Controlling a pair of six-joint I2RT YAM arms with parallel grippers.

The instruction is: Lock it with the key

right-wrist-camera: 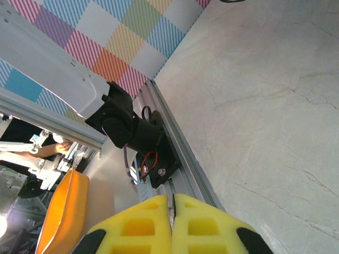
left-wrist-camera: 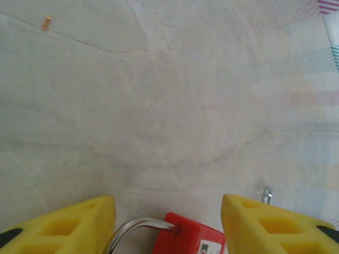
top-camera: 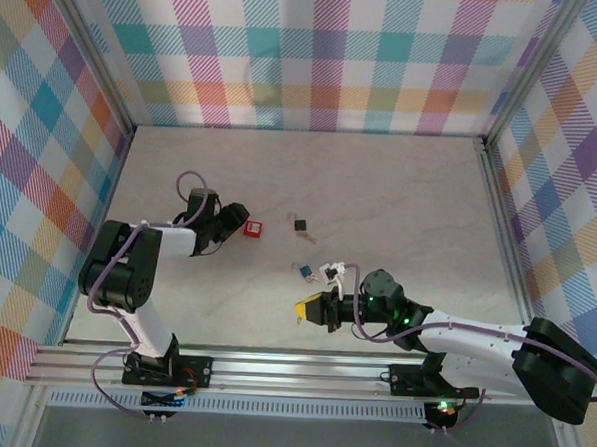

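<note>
I am hovering the left end effector over the red padlock, which is lying left of the middle of the worktop. The fingers are spread wide with the body and its steel shackle sitting in the gap, and I cannot tell whether either finger is touching it. A small silver piece is peeking out just beside that end effector's right finger, close to the padlock. I am taking it for the key, though too little of it is showing to be sure. The right end effector is waiting near the near edge, turned on its side, its fingers pressed together. I cannot tell whether anything thin is pinched at the seam. I am reading this as the step of securing the padlock before the key is worked. The next move calls for closing gently on the red body without nudging it or the key, then steadying it so the right arm can come across.
</note>
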